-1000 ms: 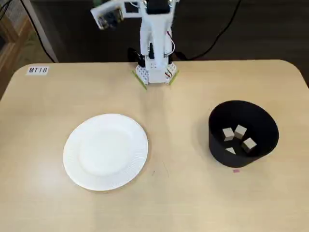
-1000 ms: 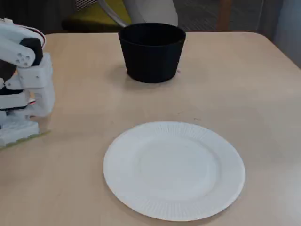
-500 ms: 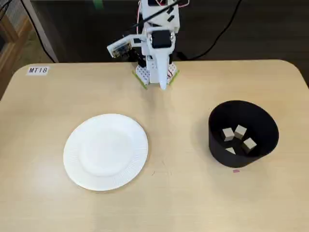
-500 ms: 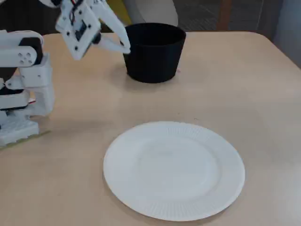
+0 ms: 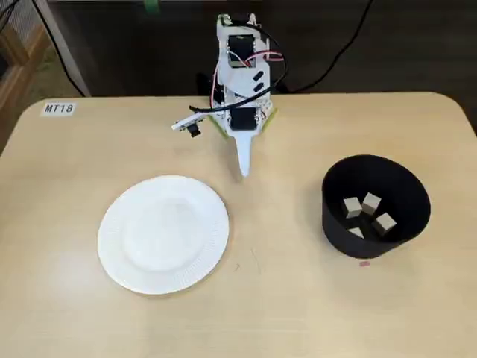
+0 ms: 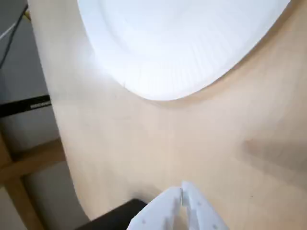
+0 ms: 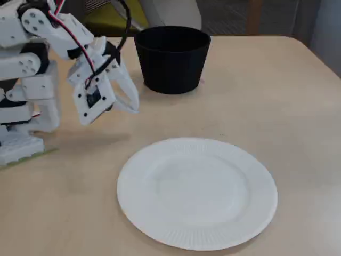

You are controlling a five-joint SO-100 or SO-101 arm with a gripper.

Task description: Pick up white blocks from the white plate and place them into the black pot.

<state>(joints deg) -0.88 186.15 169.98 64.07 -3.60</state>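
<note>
Bench [image 5: 283,298]: pale wood. White plate [image 5: 163,233] bare, left in a fixed view. Black pot [image 5: 376,206] well apart at right, four white blocks [image 5: 364,211] inside. Hand [image 5: 243,170] above bench between the two, fingers pressed together, holding nothing

The plate [image 6: 182,43] runs off the top edge of the wrist view. The pot [image 7: 171,58] hides its own interior in a fixed view, so the blocks [image 5: 363,211] show only from above. The gripper [image 6: 182,196] is cut by the wrist view's bottom edge, which is soft with blur.
</note>
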